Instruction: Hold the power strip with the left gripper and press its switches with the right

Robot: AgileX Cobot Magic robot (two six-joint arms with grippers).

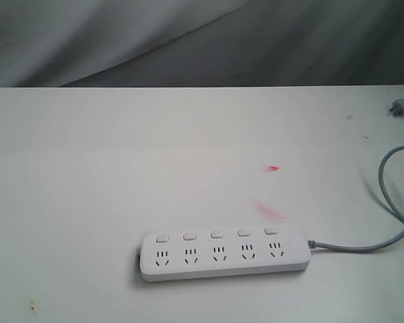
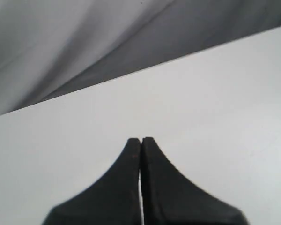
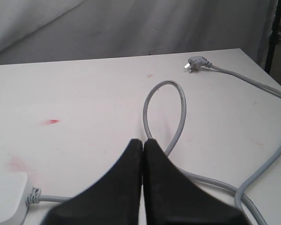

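Left gripper [image 2: 140, 139] and right gripper [image 3: 142, 140] each have fingers pressed together, holding nothing. On the white table [image 1: 87, 168] the strip [image 1: 223, 256] lies flat, untouched, low in the exterior view; its cord [image 1: 343, 247] loops right toward the plug [image 1: 402, 108]; five switches [image 1: 216, 234] face up

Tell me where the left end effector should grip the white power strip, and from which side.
Probably the cord-free left end of the long white rounded plastic power strip, from above, the shut black left end effector opened across its narrow width: it lies flat, and that leaves the square white switches reachable.
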